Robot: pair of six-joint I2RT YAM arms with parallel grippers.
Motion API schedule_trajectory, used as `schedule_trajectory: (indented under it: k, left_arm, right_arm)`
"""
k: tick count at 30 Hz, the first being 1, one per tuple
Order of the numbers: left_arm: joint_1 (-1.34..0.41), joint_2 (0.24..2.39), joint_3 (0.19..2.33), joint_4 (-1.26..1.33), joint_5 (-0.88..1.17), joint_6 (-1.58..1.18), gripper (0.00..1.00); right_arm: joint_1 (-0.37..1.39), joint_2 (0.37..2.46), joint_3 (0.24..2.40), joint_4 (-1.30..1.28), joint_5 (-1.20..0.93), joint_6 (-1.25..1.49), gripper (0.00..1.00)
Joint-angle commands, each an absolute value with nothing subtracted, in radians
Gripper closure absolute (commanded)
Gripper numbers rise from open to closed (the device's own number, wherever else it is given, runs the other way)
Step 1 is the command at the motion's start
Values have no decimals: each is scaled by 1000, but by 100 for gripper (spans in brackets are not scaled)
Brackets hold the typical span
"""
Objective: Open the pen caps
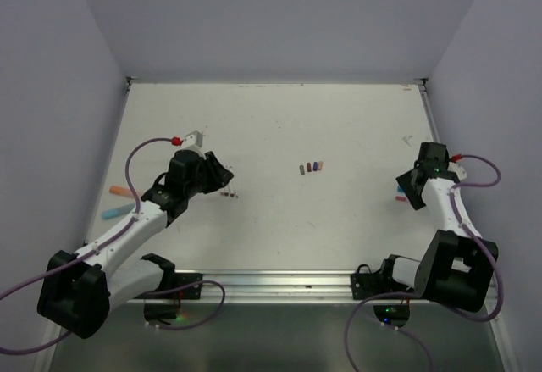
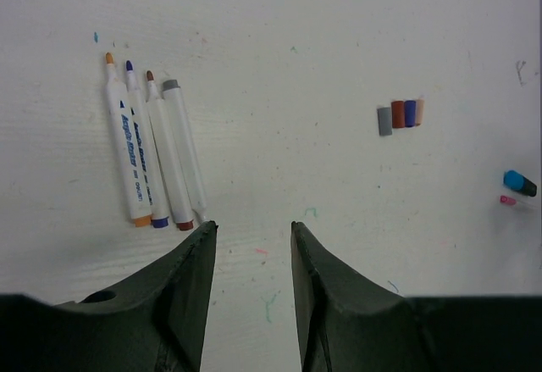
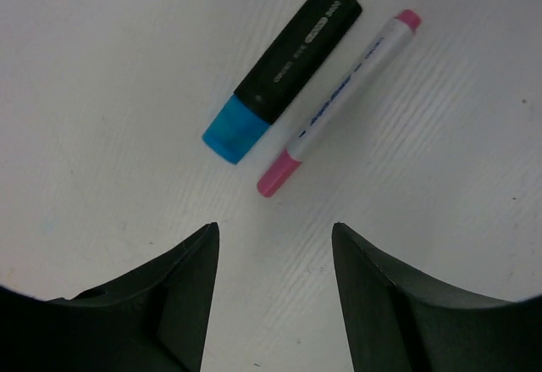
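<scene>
White desk (image 1: 279,126); left end effector (image 2: 252,228) and right end effector (image 3: 273,232) both spread, empty. Blue cap (image 3: 233,130) and pink cap (image 3: 278,175) lie close together, just beyond the right one: a grab may catch both.

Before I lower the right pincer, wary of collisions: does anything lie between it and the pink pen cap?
Nothing visible: only bare table separates the open right pincer from the pink cap. The blue-capped black marker lies beside it.
</scene>
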State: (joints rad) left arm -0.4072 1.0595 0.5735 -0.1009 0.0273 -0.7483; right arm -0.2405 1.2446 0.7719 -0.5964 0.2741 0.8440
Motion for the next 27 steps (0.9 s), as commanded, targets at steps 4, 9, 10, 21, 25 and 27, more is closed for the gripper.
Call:
schedule_trajectory:
  k: [4, 9, 10, 21, 25, 27]
  left_arm:
    - [-411, 1065, 572, -81, 72, -747, 57]
    - [-411, 1080, 584, -80, 84, -746, 57]
    - [-411, 1078, 589, -83, 84, -744, 57]
    - [-411, 1081, 614, -97, 83, -729, 57]
    - [-413, 1091, 617, -92, 90, -721, 58]
    - [-413, 1097, 617, -89, 92, -718, 58]
  right_arm:
    - [-340, 1174, 713, -623, 333, 857, 42]
    - [-382, 1199, 704, -614, 324, 857, 43]
    - [-387, 1215, 706, -612, 318, 859, 44]
    - [-403, 1298, 707, -516, 269, 882, 46]
    - [-403, 1318, 715, -499, 276, 888, 50]
    - [-403, 1336, 721, -494, 284, 888, 50]
